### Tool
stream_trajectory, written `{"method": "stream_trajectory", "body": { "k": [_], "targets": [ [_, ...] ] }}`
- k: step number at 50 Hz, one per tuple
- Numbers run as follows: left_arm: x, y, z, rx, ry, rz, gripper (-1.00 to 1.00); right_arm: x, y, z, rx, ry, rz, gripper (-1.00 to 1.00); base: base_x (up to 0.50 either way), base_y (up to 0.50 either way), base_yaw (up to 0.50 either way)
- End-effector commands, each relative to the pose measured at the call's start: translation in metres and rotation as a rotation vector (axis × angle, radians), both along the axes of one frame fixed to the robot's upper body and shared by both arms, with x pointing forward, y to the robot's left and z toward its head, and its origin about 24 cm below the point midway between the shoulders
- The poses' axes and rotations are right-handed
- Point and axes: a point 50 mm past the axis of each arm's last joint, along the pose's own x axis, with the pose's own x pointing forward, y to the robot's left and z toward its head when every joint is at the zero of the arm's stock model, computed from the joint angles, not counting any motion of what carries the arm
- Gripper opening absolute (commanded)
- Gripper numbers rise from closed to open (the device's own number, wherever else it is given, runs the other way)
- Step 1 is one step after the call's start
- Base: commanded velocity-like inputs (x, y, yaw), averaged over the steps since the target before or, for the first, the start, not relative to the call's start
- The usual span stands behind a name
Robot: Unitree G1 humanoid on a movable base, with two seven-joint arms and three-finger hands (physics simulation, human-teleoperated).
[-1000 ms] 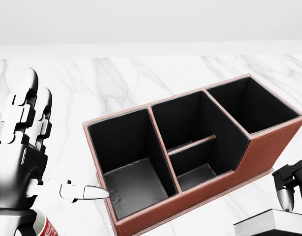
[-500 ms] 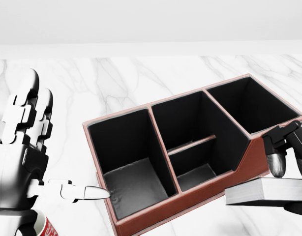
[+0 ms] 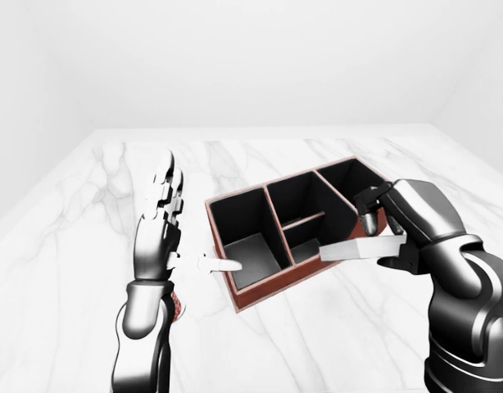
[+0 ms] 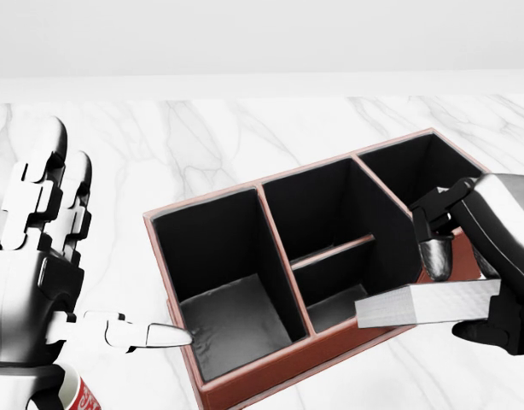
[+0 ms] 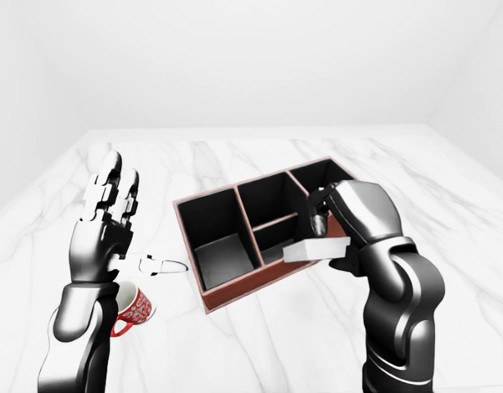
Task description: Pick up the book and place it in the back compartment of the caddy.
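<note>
Fig. Carry phase, book in transit to caddy; items listed L to R.

Left hand point(image 4: 49, 256): raised upright over the tabletop's point(image 4: 202, 137) left part, fingers close together, holding nothing; thumb tip pointing toward the caddy's left end, close to its wall, contact not clear. Mug point(image 5: 130, 309), red-patterned: on the tabletop just below the left forearm, apart from the caddy.

Caddy point(image 4: 270, 363), brown w/ black lining: sits near the tabletop's centre, skewed, right end toward the far edge. Large cell at left; middle section split by a low divider; a further cell at the upper right in the head view. All cells look empty.

Book point(image 4: 428, 303), pale, lying flat: off the tabletop, carried at the caddy's near long wall, its left corner overlapping the lower middle cell in the head view. Right hand point(image 4: 467, 265): closed on the book, fingers on top, thumb underneath.

Step in hand (est.): transport; pick-up done, placement not yet. Which cell counts as "back" can't be told for certain; prob. the one toward the far edge. Next move calls for taking the book onward over that cell and tilting it on edge, since flat it looks too wide for the opening, then lowering and releasing. Risk: a corner catching on the rim.
</note>
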Motion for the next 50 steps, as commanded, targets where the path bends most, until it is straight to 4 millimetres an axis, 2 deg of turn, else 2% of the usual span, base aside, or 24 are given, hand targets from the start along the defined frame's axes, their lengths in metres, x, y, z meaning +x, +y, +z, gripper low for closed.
{"method": "stream_trajectory", "body": {
  "k": [1, 50],
  "targets": [
    [0.000, 0.000, 0.000, -0.002, 0.000, -0.001, 0.98, 0.005, 0.015, 0.011, -0.020, -0.051, 0.039, -1.00, 0.00, 0.00, 0.00],
    [-0.001, 0.000, 0.002, -0.002, -0.007, -0.003, 0.98, 0.022, 0.043, 0.019, -0.048, -0.072, 0.100, -1.00, 0.00, 0.00, 0.00]
  ]
}}
